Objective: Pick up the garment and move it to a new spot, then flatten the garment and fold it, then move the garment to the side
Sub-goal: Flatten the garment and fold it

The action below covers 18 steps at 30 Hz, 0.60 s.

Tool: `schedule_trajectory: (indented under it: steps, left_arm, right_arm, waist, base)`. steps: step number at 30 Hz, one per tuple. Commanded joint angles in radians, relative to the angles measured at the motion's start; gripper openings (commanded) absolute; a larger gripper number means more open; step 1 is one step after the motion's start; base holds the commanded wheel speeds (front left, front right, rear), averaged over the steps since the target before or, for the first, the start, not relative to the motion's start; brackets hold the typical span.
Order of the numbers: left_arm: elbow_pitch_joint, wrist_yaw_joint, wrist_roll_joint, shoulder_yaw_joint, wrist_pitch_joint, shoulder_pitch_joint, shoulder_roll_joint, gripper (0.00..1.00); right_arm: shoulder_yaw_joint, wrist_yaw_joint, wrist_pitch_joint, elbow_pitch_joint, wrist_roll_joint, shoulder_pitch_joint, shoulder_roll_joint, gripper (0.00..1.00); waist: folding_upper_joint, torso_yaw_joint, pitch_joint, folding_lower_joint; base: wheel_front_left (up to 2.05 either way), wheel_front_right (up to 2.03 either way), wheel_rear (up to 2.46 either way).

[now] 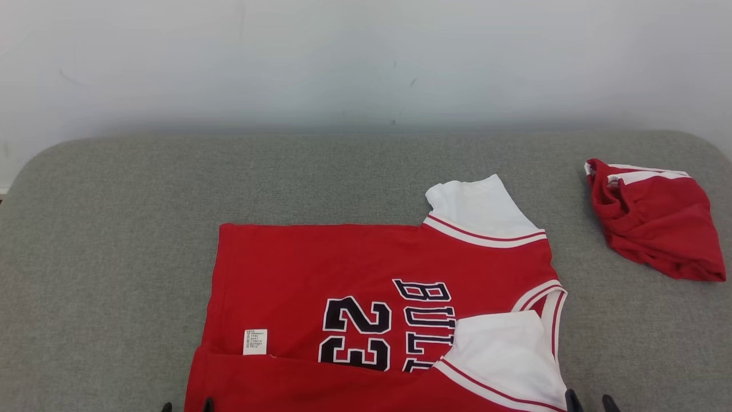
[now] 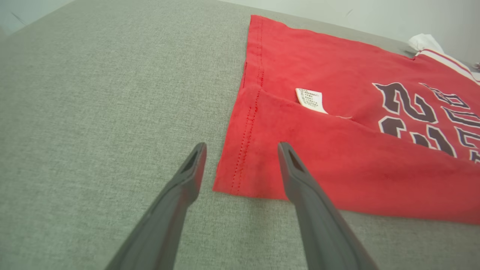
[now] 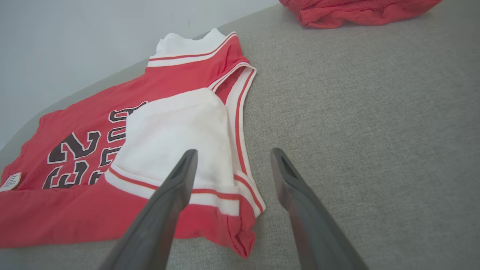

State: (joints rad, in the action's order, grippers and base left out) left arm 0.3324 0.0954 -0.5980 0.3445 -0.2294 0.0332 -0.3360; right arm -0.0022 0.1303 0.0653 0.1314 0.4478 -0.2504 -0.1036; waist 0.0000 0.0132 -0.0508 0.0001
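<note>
Jersey (image 1: pixel 320 263) in red, printed "23", lies spread on the grey fabric-topped desk (image 1: pixel 114 229) just ahead of both your end effectors. Its near long edge is folded over onto the body.

Your left end effector (image 2: pixel 242 146) is released. Its two dark fingers stand apart with nothing between them and straddle the jersey's hem corner, one over bare desk, the other over red cloth. A white care label (image 2: pixel 311 100) sits just beyond that second finger, at the edge of the fold.

Your right end effector (image 3: pixel 233 152) is released as well, spread and empty at the collar-end corner. The white sleeve (image 3: pixel 176 138), folded in over the lettering, lies ahead of the finger on the jersey side, with bare desk ahead of the other.

A second red-and-white garment (image 1: pixel 657 229) sits bunched well beyond your right end effector and off to its right, apart from the jersey.
</note>
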Motion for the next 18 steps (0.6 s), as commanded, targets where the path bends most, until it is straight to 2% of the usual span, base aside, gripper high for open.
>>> schedule_trajectory:
  steps: [1, 5, 10, 13, 18]
  left_arm:
    - [-0.013, 0.001, -0.003, -0.009, -0.010, 0.019, 0.009, 1.00]
    - [-0.094, 0.029, 0.050, -0.043, -0.034, 0.035, 0.003, 1.00]
    - [-0.191, 0.043, 0.145, -0.103, -0.036, 0.023, 0.033, 1.00]
    - [-0.225, 0.026, 0.195, -0.144, -0.035, 0.019, 0.061, 1.00]
    - [-0.169, -0.026, 0.221, -0.187, -0.036, -0.033, 0.103, 1.00]
  right_arm:
    - [-0.008, 0.001, 0.016, -0.007, -0.011, -0.012, 0.005, 1.00]
    - [-0.020, 0.001, 0.093, -0.023, -0.047, -0.008, 0.018, 1.00]
    - [-0.015, 0.001, 0.163, -0.026, -0.078, 0.037, 0.031, 1.00]
    - [-0.015, 0.001, 0.185, -0.016, -0.078, 0.059, 0.043, 1.00]
    - [0.027, 0.001, 0.198, 0.021, -0.131, 0.144, 0.047, 1.00]
  waist:
    - [0.0000, 0.001, 0.001, -0.0001]
    - [0.0000, 0.004, 0.001, -0.0001]
    - [0.0000, -0.003, -0.004, -0.0001]
    - [0.0000, -0.009, -0.008, -0.0001]
    - [0.0000, -0.024, -0.025, -0.0001]
  base:
    - [0.00, 0.00, 0.00]
    - [0.00, 0.00, 0.00]
    - [0.00, 0.00, 0.00]
    - [0.00, 0.00, 0.00]
    - [0.00, 0.00, 0.00]
